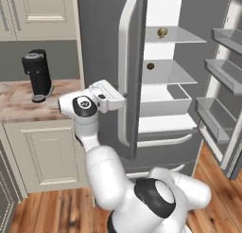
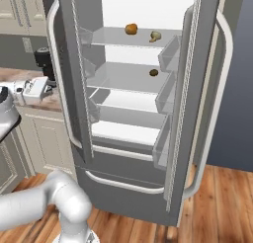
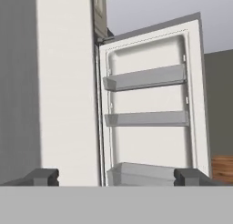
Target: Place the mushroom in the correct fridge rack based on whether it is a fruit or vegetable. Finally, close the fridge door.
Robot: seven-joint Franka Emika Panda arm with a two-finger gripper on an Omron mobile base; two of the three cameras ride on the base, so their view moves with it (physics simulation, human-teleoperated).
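The small tan mushroom (image 2: 155, 36) lies on the fridge rack (image 2: 111, 37), the top glass shelf, to the right of a smooth orange-brown round item (image 2: 131, 28). From the left base view the mushroom (image 1: 161, 32) sits near the left end of that shelf (image 1: 182, 36). My gripper (image 1: 119, 99) is outside the fridge, at the outer face of the left door (image 1: 106, 52) near its long handle, well below and left of the mushroom. In the hand view my gripper (image 3: 117, 176) is open with nothing between its fingertips (image 3: 44, 176).
Both fridge doors stand open; the right door (image 1: 227, 80) carries several bins. A small dark ball (image 2: 153, 72) rests on the second shelf. A black coffee machine (image 1: 38, 75) stands on the counter (image 1: 19, 106) to the left. Wooden floor lies below.
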